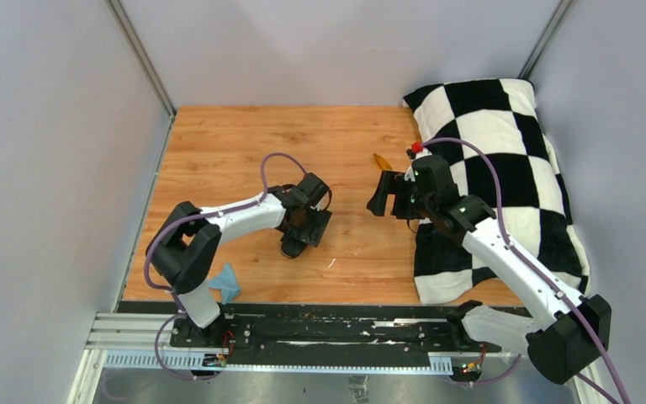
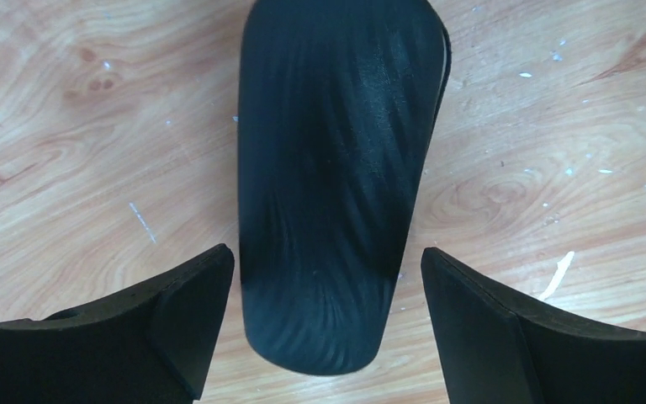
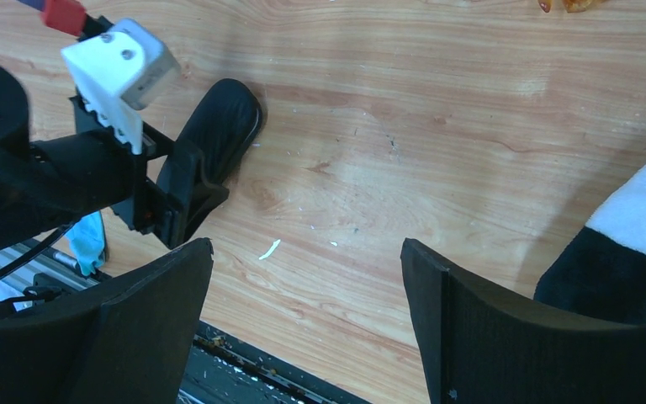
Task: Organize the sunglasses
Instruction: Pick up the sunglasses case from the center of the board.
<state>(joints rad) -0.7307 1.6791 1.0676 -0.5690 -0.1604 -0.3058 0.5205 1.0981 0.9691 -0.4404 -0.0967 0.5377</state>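
The orange sunglasses lie on the worktop near the pillow and seem light, thin and easy to snap, so pinch the middle softly; the left fingers spread wide around the black case, the right fingers wide and empty.

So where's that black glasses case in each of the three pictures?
Top external: the black case lies left of centre on the wooden table, partly under the left gripper.
Left wrist: it fills the middle, lying lengthwise between the open fingers.
Right wrist: it is at the upper left, behind the left gripper.
Shared landmark: the left gripper straddling the case.
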